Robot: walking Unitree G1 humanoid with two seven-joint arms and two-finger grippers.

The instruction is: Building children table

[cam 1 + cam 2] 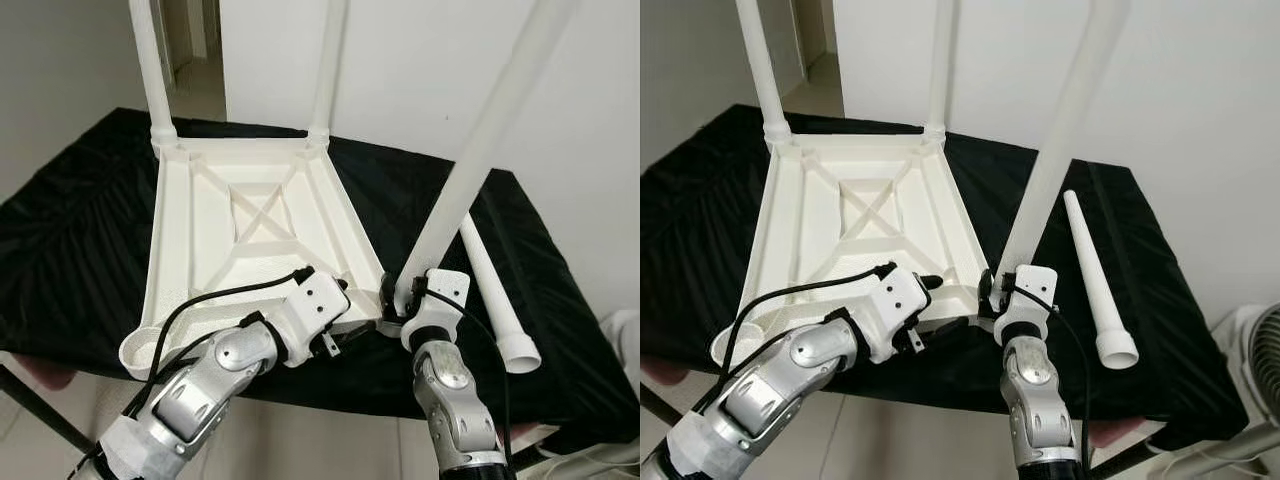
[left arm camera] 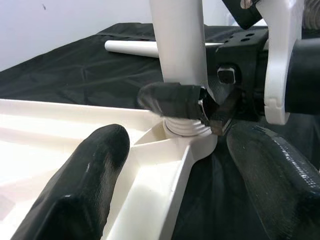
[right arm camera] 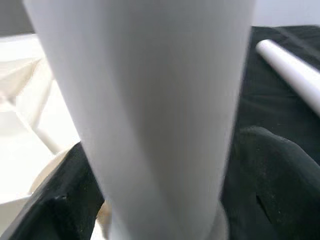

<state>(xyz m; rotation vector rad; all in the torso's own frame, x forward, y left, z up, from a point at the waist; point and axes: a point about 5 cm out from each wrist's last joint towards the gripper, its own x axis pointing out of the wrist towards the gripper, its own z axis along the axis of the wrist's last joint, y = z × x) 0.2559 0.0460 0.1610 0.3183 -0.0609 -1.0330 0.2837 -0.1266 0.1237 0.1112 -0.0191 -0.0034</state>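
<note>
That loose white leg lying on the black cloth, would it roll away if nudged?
Probably yes: the loose leg is a smooth round tube lying flat on the black cloth. Its taper would likely make it curve round. It looks like stiff, light plastic.

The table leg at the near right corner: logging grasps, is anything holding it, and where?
The right gripper holds the table leg near its threaded base, just above the tabletop socket.

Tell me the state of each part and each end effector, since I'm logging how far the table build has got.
Tabletop: upside down on the black cloth.
Two far legs: upright in their corner sockets.
Third leg: standing in the near right socket, leaning a little.
Fourth leg: lying loose on the cloth.
Near left socket: empty.
Right end effector: shut on third leg's base.
Left end effector: open, at the tabletop's near edge.
</note>
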